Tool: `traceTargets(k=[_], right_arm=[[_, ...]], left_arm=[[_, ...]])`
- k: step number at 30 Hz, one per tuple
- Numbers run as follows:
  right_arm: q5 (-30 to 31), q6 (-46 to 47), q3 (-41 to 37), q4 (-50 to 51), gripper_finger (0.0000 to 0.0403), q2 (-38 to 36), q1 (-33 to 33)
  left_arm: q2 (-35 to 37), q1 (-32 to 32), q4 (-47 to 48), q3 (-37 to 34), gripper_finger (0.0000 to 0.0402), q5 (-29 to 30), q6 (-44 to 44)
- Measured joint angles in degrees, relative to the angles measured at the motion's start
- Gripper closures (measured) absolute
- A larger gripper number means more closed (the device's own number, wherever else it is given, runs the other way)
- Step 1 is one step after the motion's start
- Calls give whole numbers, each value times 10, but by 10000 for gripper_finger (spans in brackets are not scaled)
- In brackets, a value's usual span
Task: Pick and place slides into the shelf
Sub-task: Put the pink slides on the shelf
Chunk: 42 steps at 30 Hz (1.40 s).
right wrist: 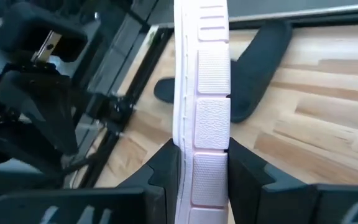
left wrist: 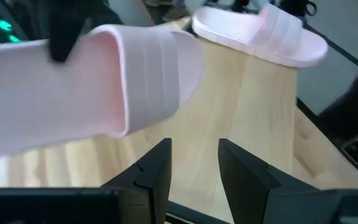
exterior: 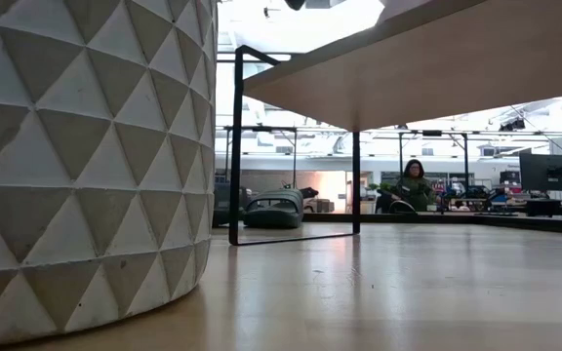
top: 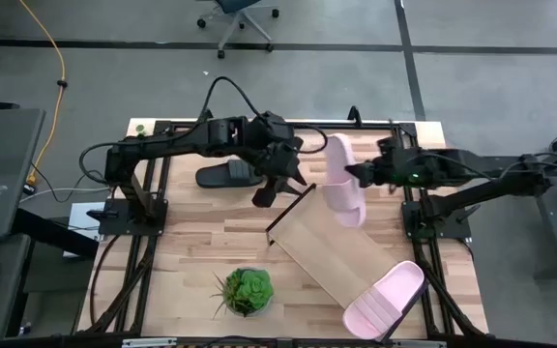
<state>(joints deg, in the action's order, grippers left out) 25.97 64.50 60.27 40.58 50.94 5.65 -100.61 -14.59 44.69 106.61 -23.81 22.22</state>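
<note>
Here, right gripper (right wrist: 197, 163) pinching pink slide (top: 341, 180) edgewise, above shelf (top: 332, 253)

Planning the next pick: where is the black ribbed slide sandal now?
High view: black ribbed slide sandal lies on the tabletop's far left part, under the left arm, beside the left pincer.
</note>
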Motion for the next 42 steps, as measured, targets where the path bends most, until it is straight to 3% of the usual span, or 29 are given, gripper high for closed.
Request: traceTargets(k=[10,20,31,42], right_arm=[[206,136,0,72,320,-41,146],[330,255,0,112,320,-9,251],[406,405,0,198,320,16,319],[432,524,0,254,320,68,347]], left_arm=[[14,-20,-29,0,306,6,-27],[38,-20,-43,0,323,6,-28],[85,-50,-10,0,337,18,-25],[107,-65,10,0,337,25,-15]])
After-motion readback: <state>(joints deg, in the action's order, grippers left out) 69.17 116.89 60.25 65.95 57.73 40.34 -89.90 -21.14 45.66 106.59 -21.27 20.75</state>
